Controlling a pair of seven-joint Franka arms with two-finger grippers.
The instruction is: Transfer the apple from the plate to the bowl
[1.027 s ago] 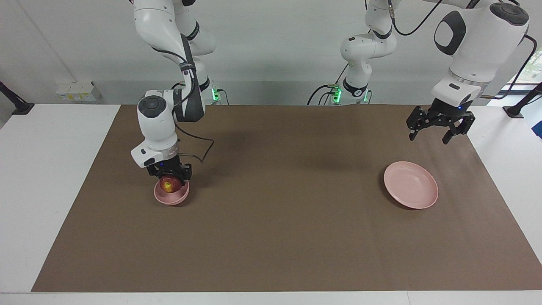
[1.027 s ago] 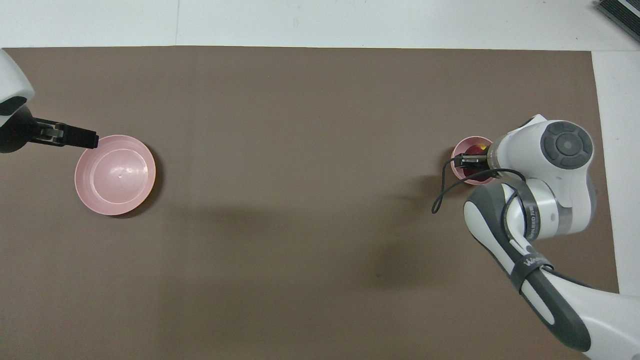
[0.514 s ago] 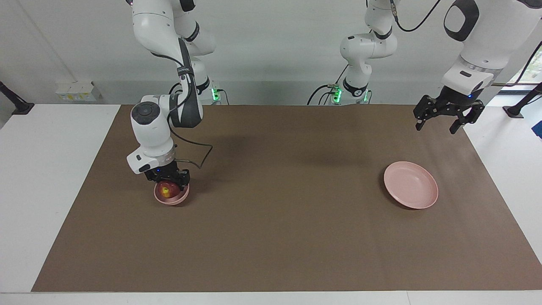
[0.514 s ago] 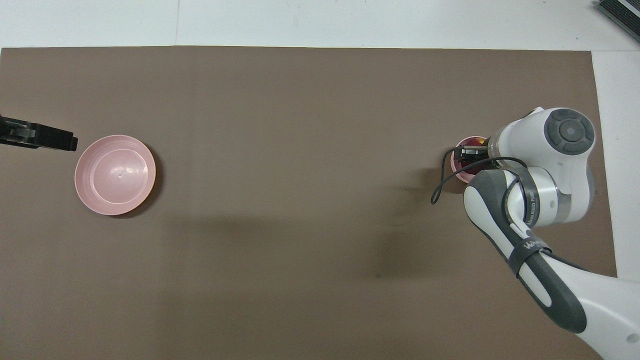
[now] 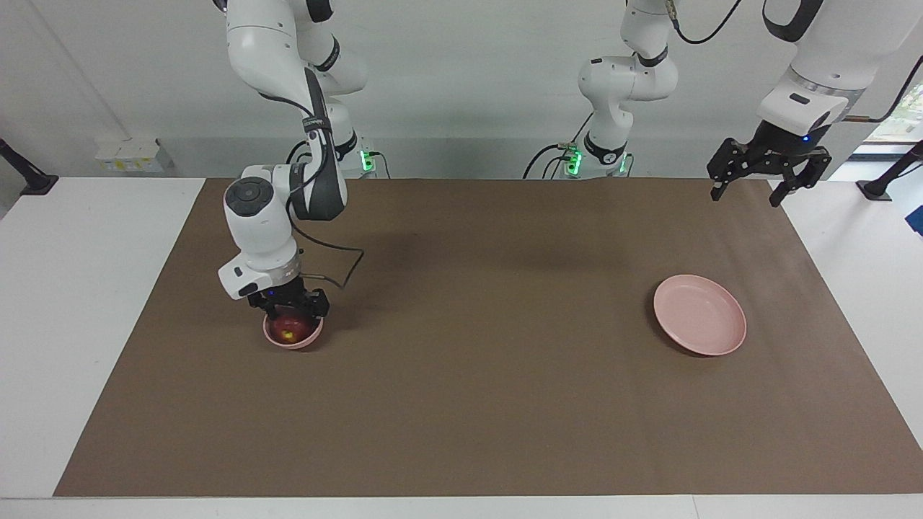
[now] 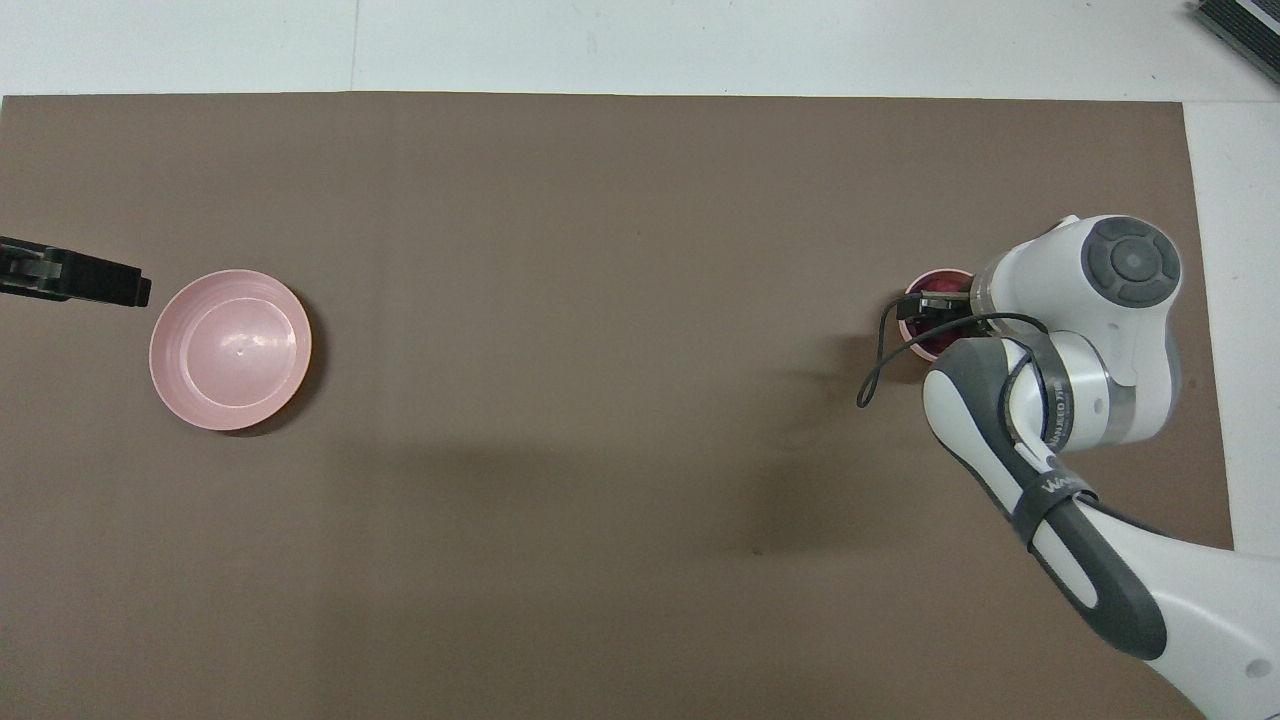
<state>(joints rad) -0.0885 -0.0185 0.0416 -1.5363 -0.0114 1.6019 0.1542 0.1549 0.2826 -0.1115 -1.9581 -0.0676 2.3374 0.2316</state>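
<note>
Here, in the facing view, the apple (image 5: 290, 328) sits in the bowl (image 5: 293, 336) toward the right arm's end of the surface (image 5: 476, 404). The right gripper (image 5: 288, 308) sits low over it; I cannot tell whether its fingers grip. The left gripper (image 5: 769, 167) hangs with fingers spread, raised above the surface's edge beside the plate (image 5: 699, 314). From overhead, the right arm covers most of the bowl (image 6: 915, 300); the plate (image 6: 230, 349) lies bare.

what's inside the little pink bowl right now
The apple sits inside the bowl, yellowish patch showing. The right gripper hangs just above it, hiding the apple's top and the bowl's floor.
</note>
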